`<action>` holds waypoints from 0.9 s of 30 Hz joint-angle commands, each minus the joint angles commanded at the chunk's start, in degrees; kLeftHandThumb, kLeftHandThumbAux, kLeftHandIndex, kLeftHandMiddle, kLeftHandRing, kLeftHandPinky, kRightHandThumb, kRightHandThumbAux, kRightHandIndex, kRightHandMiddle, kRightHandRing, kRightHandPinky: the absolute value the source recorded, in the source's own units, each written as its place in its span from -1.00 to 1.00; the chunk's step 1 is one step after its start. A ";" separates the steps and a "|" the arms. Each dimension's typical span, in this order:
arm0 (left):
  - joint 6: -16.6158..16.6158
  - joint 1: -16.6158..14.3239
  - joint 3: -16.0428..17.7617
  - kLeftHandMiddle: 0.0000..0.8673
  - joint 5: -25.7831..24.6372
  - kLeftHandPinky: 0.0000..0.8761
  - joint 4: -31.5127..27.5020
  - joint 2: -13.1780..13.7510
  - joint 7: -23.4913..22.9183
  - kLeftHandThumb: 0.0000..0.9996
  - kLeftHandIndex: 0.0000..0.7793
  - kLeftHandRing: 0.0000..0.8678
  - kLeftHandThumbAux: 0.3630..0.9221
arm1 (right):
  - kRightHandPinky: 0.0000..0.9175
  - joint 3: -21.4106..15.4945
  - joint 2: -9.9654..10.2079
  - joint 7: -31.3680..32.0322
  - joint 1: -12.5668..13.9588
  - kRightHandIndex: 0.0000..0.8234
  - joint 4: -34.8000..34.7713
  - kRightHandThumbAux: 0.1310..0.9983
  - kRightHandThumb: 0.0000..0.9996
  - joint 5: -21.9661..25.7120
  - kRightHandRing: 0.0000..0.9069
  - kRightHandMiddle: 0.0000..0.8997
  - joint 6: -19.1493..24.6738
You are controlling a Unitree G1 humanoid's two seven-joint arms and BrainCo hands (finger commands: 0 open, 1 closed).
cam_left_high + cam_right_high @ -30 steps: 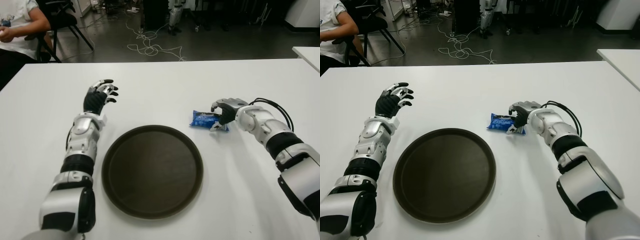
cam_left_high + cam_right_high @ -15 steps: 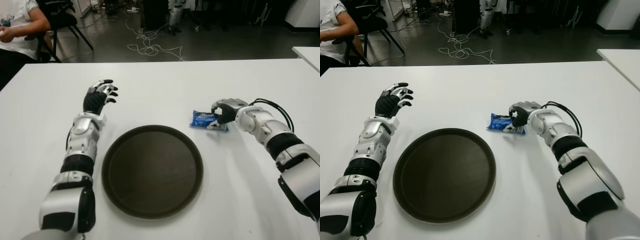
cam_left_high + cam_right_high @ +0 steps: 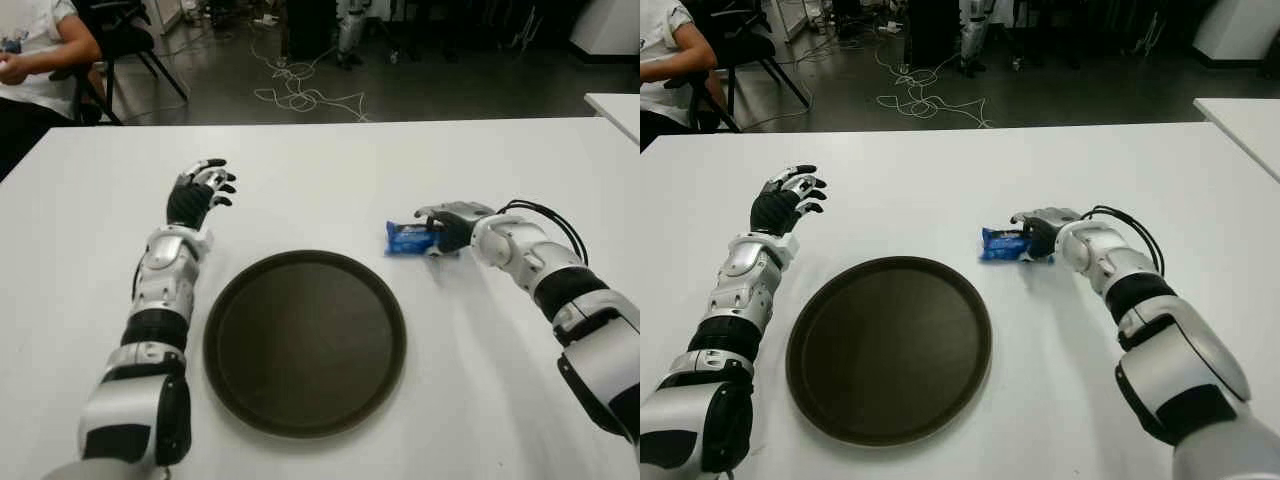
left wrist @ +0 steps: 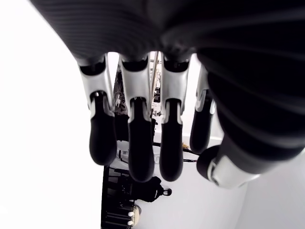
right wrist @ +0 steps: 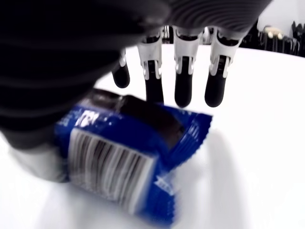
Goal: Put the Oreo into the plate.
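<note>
The right hand [image 3: 447, 226] pinched one end of the Oreo pack [image 3: 408, 238] just right of the plate [image 3: 305, 340]; this shallow end grip risked dropping it short, while the left hand [image 3: 200, 193] showed spread beyond the plate's left rim.

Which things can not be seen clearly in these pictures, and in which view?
- Oreo pack: in the eye views the right hand covers its right end; its print is too small to read.
- Right wrist view: the pack is blurred; the pack hides the thumb's tip, so the grasp is unclear.
- Left wrist view: the left hand fills part of it; the plate is out of view.
</note>
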 joint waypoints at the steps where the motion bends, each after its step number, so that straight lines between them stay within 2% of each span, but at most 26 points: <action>1: -0.09 0.02 -0.09 0.17 0.11 0.31 -0.03 -0.01 0.09 0.63 -0.11 0.19 0.17 | -0.18 -0.16 -0.07 -1.00 0.16 -0.04 -0.02 0.35 0.34 0.04 -0.19 -0.19 -0.45; 4: -0.11 0.07 -0.25 0.17 0.31 0.35 -0.17 -0.06 0.27 0.63 -0.11 0.21 0.17 | -0.17 -0.41 -0.19 -3.90 0.49 -0.01 -0.34 0.37 0.38 -0.11 -0.16 -0.15 -1.25; 10: 0.00 0.29 -0.49 0.16 0.28 0.31 -0.65 -0.15 0.15 0.63 -0.11 0.19 0.17 | -0.23 -0.48 -0.21 -7.00 0.95 0.01 -0.45 0.38 0.40 -0.34 -0.16 -0.10 -1.58; 27: 1.17 0.60 0.14 0.17 -0.94 0.34 -1.96 -0.80 0.41 0.64 -0.11 0.21 0.17 | -0.16 -0.57 -0.06 -9.42 1.18 0.01 -0.49 0.39 0.39 -0.40 -0.15 -0.12 -0.12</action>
